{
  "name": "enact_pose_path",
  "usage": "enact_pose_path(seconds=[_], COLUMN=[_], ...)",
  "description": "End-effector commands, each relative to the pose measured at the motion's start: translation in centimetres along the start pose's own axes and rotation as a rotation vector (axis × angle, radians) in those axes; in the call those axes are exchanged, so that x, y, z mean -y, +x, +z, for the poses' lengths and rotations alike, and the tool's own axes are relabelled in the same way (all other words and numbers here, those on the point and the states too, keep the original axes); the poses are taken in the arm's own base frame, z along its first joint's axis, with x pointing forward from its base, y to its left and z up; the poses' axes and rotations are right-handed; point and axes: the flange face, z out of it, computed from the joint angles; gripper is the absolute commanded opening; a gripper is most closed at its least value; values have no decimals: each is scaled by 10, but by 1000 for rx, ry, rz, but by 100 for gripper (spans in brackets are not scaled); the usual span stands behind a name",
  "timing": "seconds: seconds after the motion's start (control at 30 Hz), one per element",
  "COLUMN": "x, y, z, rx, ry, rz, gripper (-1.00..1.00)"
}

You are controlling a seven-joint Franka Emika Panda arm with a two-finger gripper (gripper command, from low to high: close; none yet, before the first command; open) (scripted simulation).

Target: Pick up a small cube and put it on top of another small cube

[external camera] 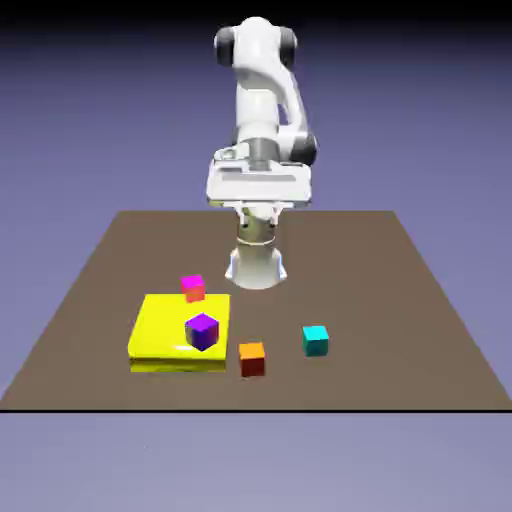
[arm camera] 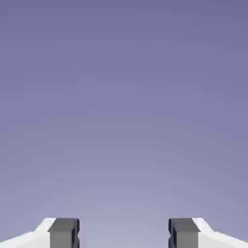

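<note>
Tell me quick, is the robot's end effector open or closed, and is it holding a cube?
The end effector: open, holding nothing.

Worktop (external camera: 360, 260): I see plain dark brown.
Slab at seven o'clock on it (external camera: 170, 315): bright yellow all over, glossy, with a paler streak near its front edge.
Cube at the slab's one o'clock (external camera: 193, 289): magenta on top, coral-pink on the front.
Cube at the slab's four o'clock (external camera: 202, 332): purple, one side nearly black.
Cube at six o'clock (external camera: 252, 360): orange top, darker red-brown front.
Cube at five o'clock (external camera: 316, 341): cyan top, deeper teal front.
Arm (external camera: 258, 90): white, dark grey joints.
Fingers (arm camera: 64, 233): grey tips, white behind.
Backdrop (arm camera: 124, 121): blue-violet, my hand view showing it paler towards six o'clock.
</note>
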Motion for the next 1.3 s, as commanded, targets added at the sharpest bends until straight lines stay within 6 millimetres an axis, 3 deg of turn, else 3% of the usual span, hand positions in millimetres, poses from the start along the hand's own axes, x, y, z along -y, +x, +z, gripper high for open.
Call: enact_pose_path(seconds=[0.0,0.23,0.43,0.6,0.77,1.03,1.27], x=[0,-7,-21,-31,-34,-37,-58], y=[-8,-70,-130,-183,-234,-250,-270], z=[10,76,119,142,151,170,196], rx=[19,170,318,447,578,592,593], ry=[-29,-215,-347,-432,-489,-478,-487], rz=[-8,-45,-58,-60,-54,-43,-48], gripper=[0,0,0,0,0,0,0])
